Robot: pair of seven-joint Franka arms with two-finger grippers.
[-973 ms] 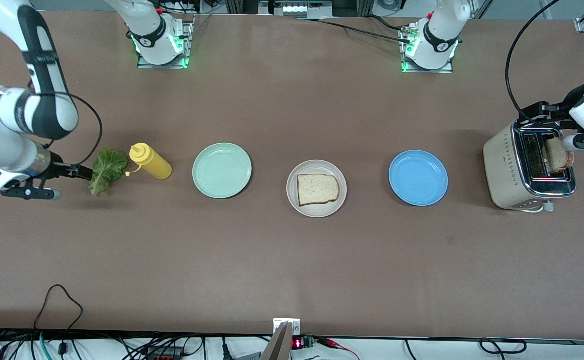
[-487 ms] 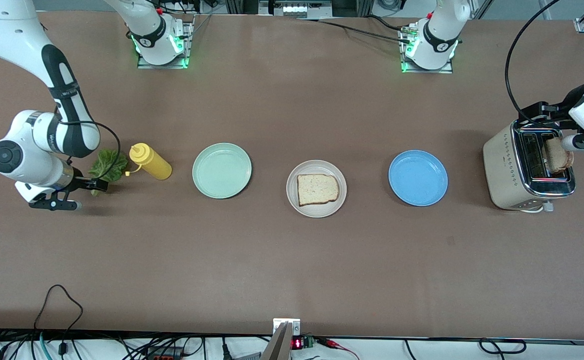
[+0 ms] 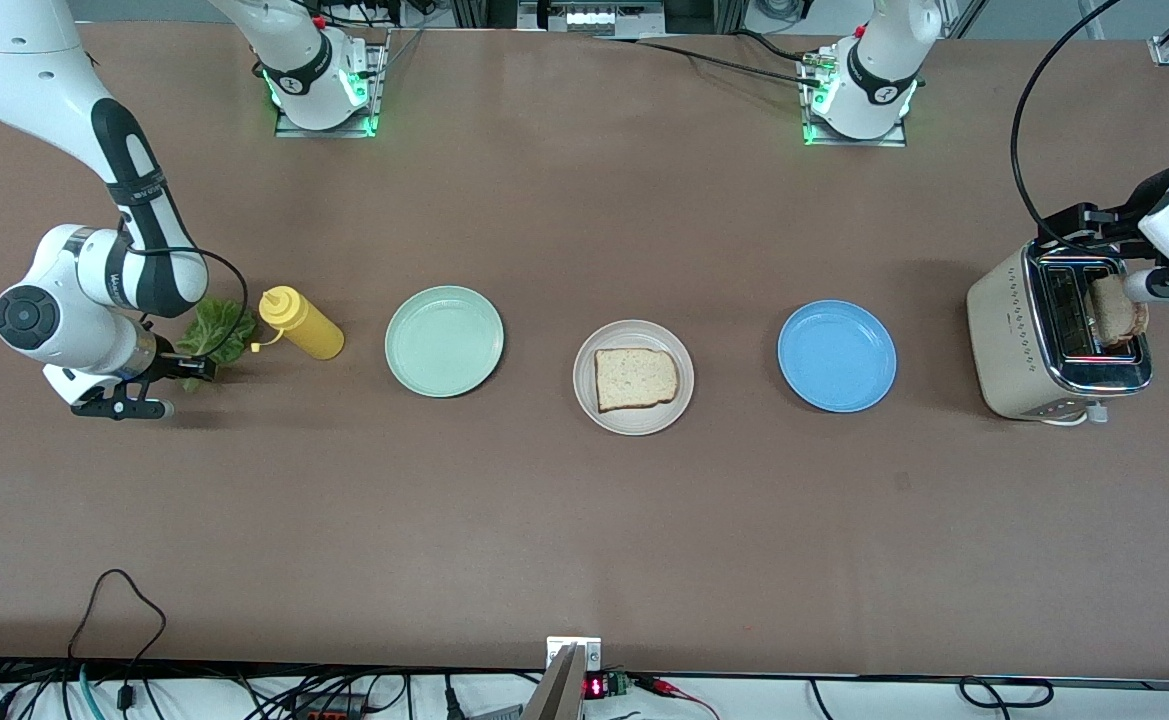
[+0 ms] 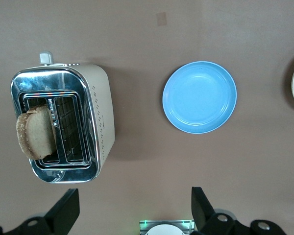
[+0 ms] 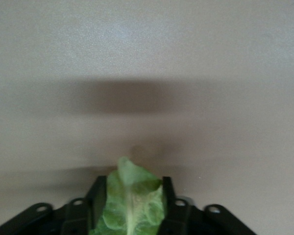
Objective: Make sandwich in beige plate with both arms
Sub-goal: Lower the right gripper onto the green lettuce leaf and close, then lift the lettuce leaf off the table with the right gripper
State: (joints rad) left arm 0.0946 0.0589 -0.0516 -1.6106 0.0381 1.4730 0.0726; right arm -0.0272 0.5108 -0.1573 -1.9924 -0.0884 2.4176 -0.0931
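The beige plate (image 3: 633, 377), round with a shallow rim, sits mid-table holding one squarish, porous bread slice (image 3: 635, 379), likely the base layer. Toward the right arm's end from that plate, the right gripper (image 3: 187, 370) has the ruffled lettuce leaf (image 5: 130, 200) between its fingers, apparently clamping it for lifting. Toward the left arm's end, the left gripper (image 4: 134, 213) hangs spread wide over the shiny toaster (image 3: 1059, 335), where a second slice (image 4: 35, 133) stands upright in a slot, probably next.
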